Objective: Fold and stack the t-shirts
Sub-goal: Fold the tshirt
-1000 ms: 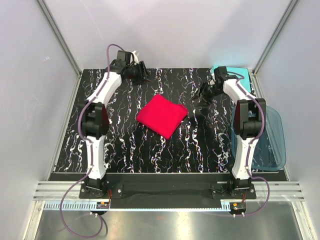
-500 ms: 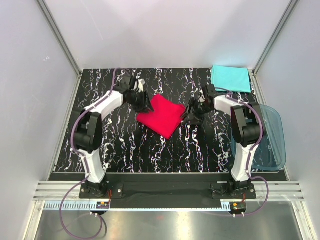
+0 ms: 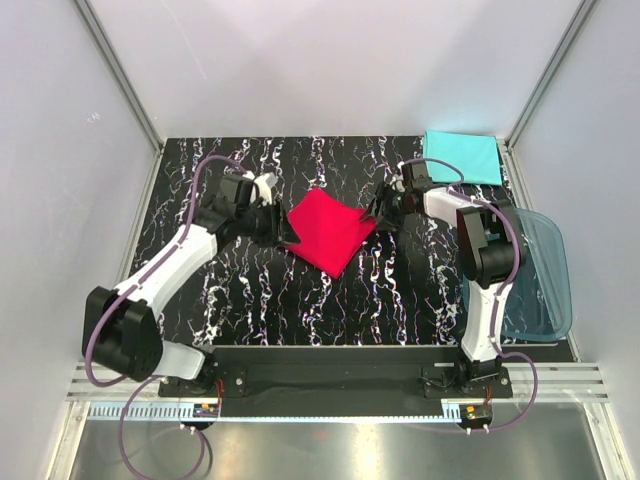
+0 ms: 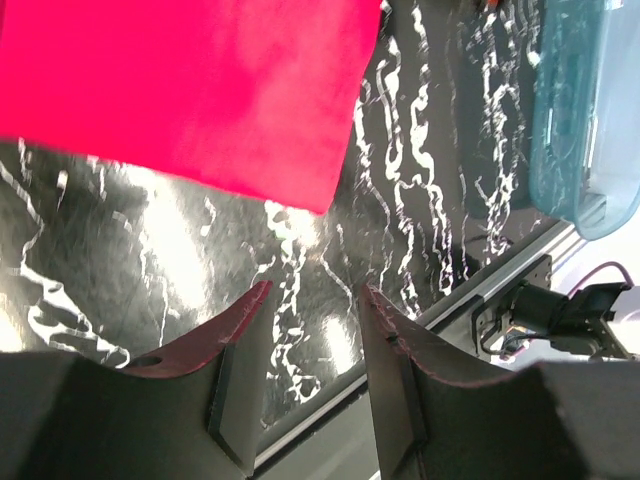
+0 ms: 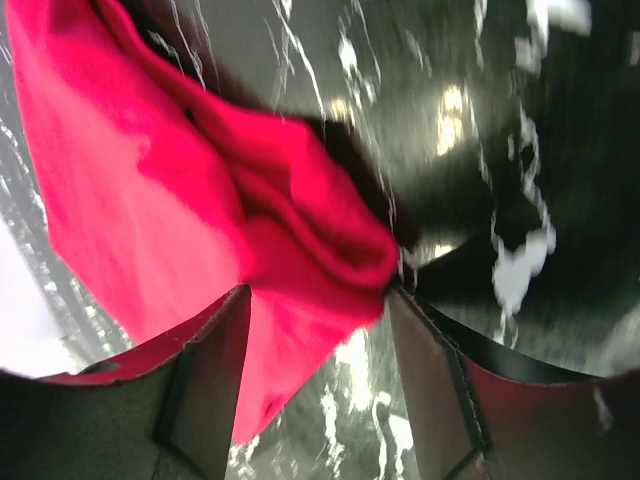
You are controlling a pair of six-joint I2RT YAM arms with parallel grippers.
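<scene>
While the folded red t-shirt (image 3: pixel 330 228) lies mid-table, the right gripper (image 5: pixel 318 295) straddles its bunched corner with fingers spread, and the left gripper (image 4: pixel 310 290), spread and empty, hovers beside the opposite edge. Stacking looks next: pinch, lift, carry to the turquoise t-shirt (image 3: pixel 462 157) in the far-right corner. Black marbled table (image 3: pixel 250 290), grey walls (image 3: pixel 330 70), blue tub (image 3: pixel 545 270).

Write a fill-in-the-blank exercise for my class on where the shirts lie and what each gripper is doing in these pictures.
1. The turquoise t-shirt lies folded at the far ____ corner of the table.
2. The right gripper is open, with a bunched corner of the red t-shirt between its ____.
3. The left gripper is open beside that shirt and holds ____.

Missing words: right; fingers; nothing.
</scene>
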